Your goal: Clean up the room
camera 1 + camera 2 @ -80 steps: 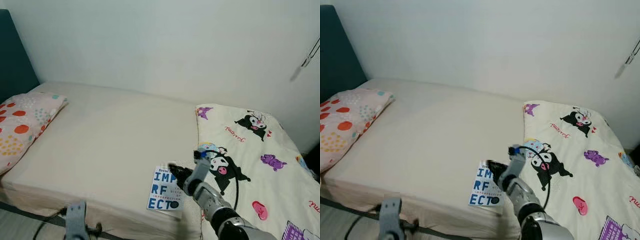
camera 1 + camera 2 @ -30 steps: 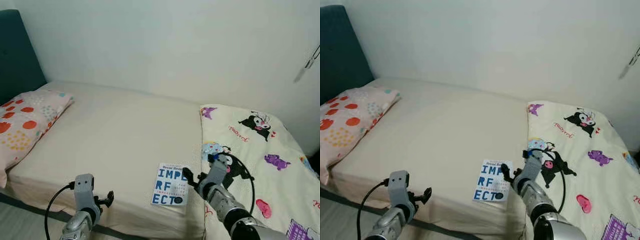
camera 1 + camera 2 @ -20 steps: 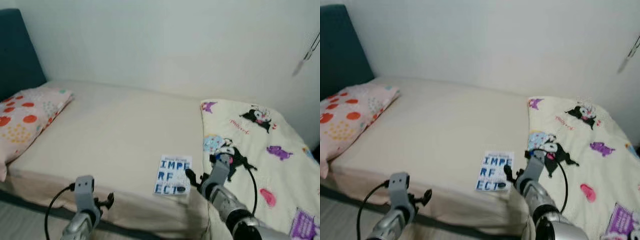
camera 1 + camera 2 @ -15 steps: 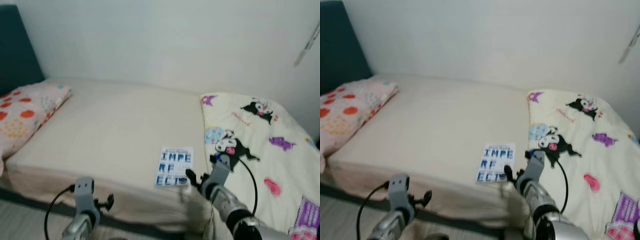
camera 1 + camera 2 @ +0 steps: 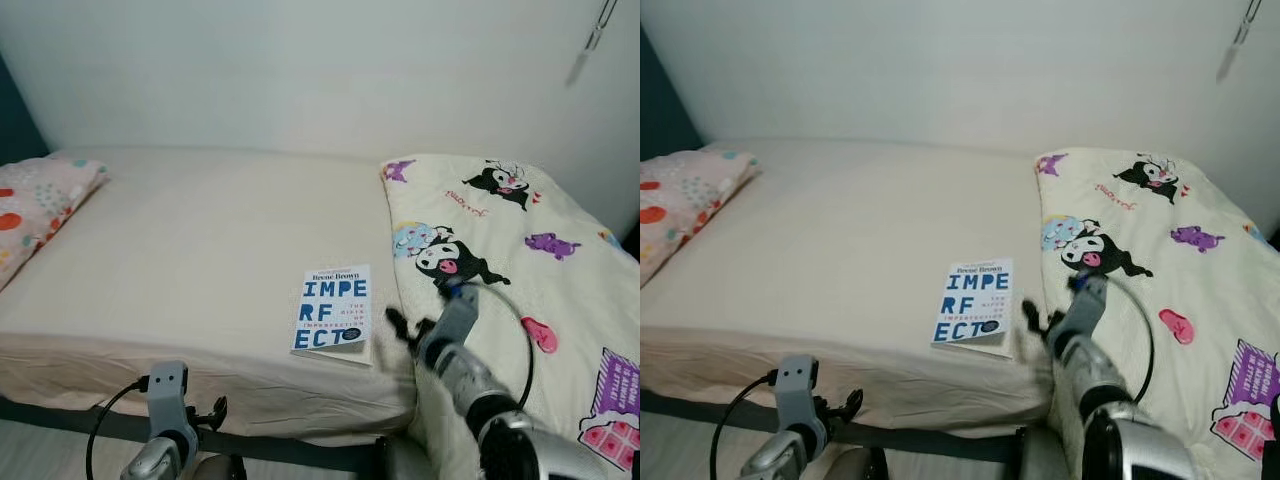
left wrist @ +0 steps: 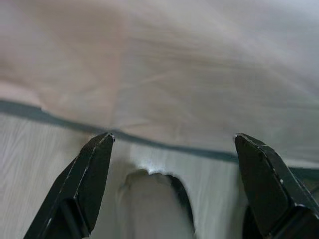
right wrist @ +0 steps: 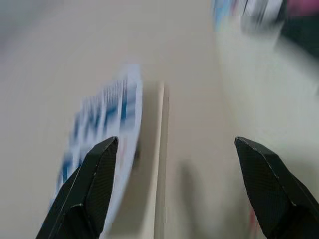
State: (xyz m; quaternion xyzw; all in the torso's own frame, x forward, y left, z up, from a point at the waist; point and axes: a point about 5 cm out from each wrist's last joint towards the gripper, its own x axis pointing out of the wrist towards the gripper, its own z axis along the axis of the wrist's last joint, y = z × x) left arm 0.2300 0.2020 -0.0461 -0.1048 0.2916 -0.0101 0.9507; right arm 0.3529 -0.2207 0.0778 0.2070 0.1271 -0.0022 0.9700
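A white book (image 5: 333, 310) with blue letters lies flat on the cream bed sheet (image 5: 200, 240), near the front edge. My right gripper (image 5: 405, 325) hovers just to the right of the book, open, with nothing between its fingers. The right wrist view is blurred and has the book (image 7: 99, 134) beside one finger (image 7: 97, 184), with the sheet ahead. My left gripper (image 5: 215, 410) hangs low in front of the bed's side, open and empty. In the left wrist view its fingertips (image 6: 102, 149) point at the sheet's hanging edge.
A cream blanket (image 5: 500, 230) with cartoon prints covers the right part of the bed. A spotted pillow (image 5: 35, 200) lies at the far left by a dark headboard (image 5: 655, 110). A dark bed frame (image 5: 300, 450) runs below the mattress. A white wall stands behind.
The camera has shifted, so the whole scene sits differently. My right gripper has drawn back from over the book's right edge to beside it. The book lies as before.
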